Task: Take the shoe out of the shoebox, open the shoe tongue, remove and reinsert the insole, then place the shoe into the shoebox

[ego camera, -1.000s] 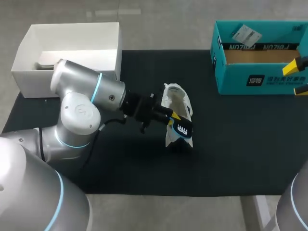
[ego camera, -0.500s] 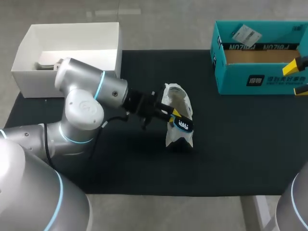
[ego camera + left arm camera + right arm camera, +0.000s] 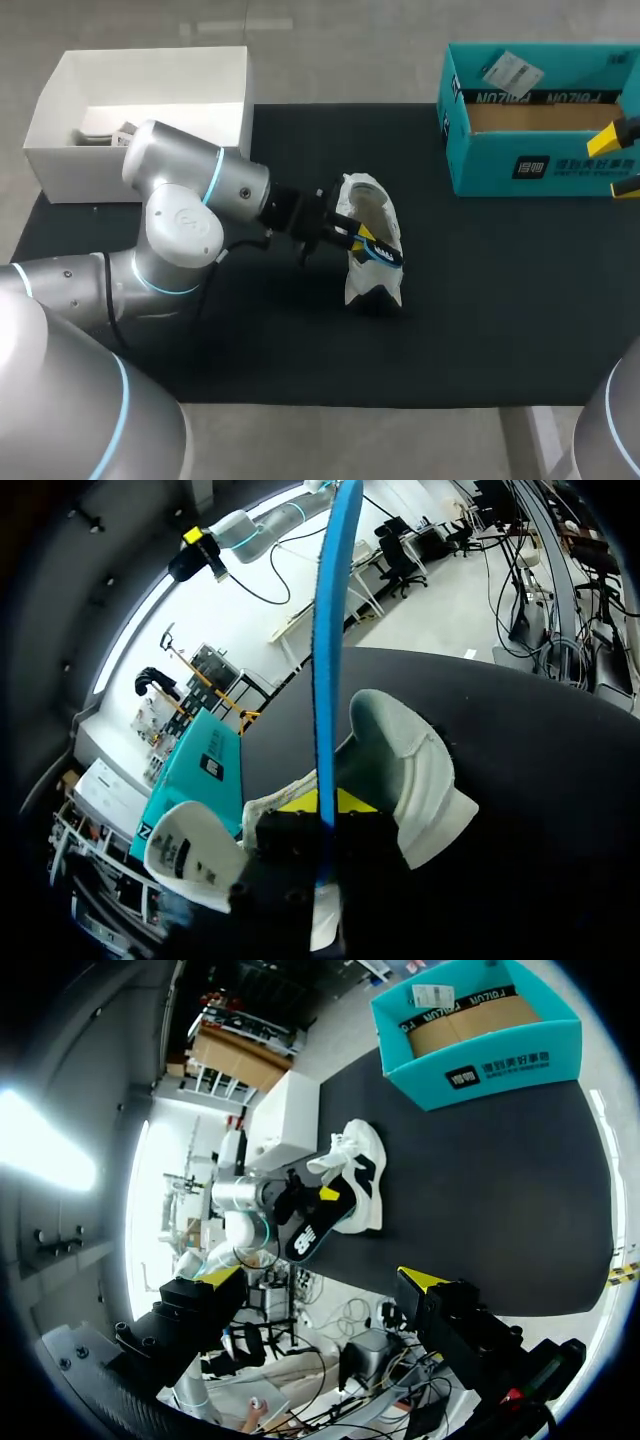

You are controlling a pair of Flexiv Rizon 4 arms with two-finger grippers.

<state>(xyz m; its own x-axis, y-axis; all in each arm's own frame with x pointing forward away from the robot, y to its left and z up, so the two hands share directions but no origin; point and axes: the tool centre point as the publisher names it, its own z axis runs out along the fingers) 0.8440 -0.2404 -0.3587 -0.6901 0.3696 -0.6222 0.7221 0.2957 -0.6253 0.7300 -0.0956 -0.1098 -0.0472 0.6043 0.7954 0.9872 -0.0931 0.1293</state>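
Observation:
A white shoe (image 3: 372, 215) stands on the black mat (image 3: 480, 300) in the middle of the table, its opening facing up. My left gripper (image 3: 362, 238) is over the shoe's opening, shut on a blue-edged dark insole (image 3: 383, 257) that stands on edge and slants toward the toe. In the left wrist view the insole (image 3: 328, 650) runs edge-on straight out from my gripper (image 3: 322, 812), with the shoe (image 3: 420, 770) just beyond. My right gripper (image 3: 622, 160) hangs open at the right edge, beside the teal shoebox (image 3: 540, 160). The right wrist view takes in the shoe (image 3: 360, 1165) from afar.
An open white box (image 3: 140, 100) sits at the back left, holding a pale object. The teal shoebox has a paper tag (image 3: 512, 70) on its back flap. The mat's front half is bare.
My left wrist has turned and shifted slightly back. The insole has gone from showing its dark face to standing edge-on, closer to the shoe's opening. The right arm has not moved.

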